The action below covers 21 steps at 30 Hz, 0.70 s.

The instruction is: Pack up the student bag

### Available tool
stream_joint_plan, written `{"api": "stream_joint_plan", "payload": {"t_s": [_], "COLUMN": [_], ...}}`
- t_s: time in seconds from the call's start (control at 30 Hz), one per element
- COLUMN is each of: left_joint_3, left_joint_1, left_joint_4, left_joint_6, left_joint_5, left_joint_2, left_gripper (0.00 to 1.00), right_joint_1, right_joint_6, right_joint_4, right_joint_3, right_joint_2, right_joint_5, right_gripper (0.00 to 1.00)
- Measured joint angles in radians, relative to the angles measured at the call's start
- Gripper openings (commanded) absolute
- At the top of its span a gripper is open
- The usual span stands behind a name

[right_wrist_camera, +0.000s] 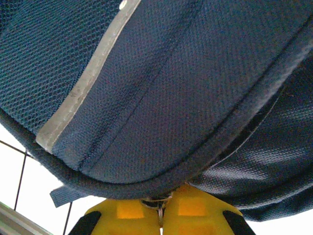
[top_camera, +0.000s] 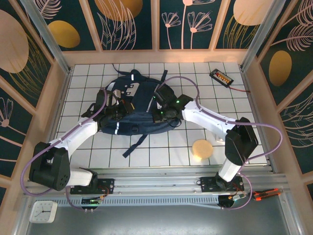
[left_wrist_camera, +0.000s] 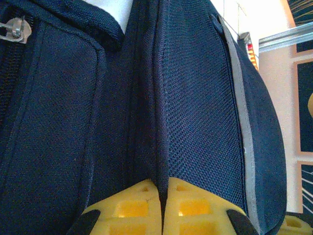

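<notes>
The student bag, a large dark navy backpack with pale stripes and black straps, lies flat in the middle of the white gridded table. My left gripper is at the bag's left side. In the left wrist view the left gripper is shut, its yellow fingers pinching a raised fold of the student bag beside the mesh panel. My right gripper is at the bag's right side. The right wrist view has the right gripper shut under the piped edge of the student bag, with a thin metal piece between the fingertips.
A round tan disc lies on the table near the right arm's base. A black device with a red wire sits at the back right. A loose bag strap trails toward the front edge. Wooden walls enclose the table.
</notes>
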Motion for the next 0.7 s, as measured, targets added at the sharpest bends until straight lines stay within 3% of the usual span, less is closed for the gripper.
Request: {"api": "stream_joint_plan", "payload": {"t_s": [0.63, 0.67, 0.7], "left_joint_3": [0.022, 0.022, 0.022], "left_joint_1": [0.007, 0.008, 0.009], "left_joint_4": [-0.03, -0.03, -0.03], "left_joint_6": [0.066, 0.067, 0.068], "left_joint_5": [0.034, 0.035, 0.038], "left_joint_2": [0.014, 0.014, 0.014], "left_gripper": [0.0, 0.01, 0.1], "right_joint_1": [-0.084, -0.086, -0.089], "right_joint_6": [-0.102, -0.104, -0.105], "right_joint_4": [-0.018, -0.017, -0.017], "right_joint_3": [0.002, 0.002, 0.002], "right_joint_2": [0.0, 0.0, 0.0], "right_joint_5": [-0.108, -0.114, -0.121], "right_gripper": [0.0, 0.0, 0.0]}}
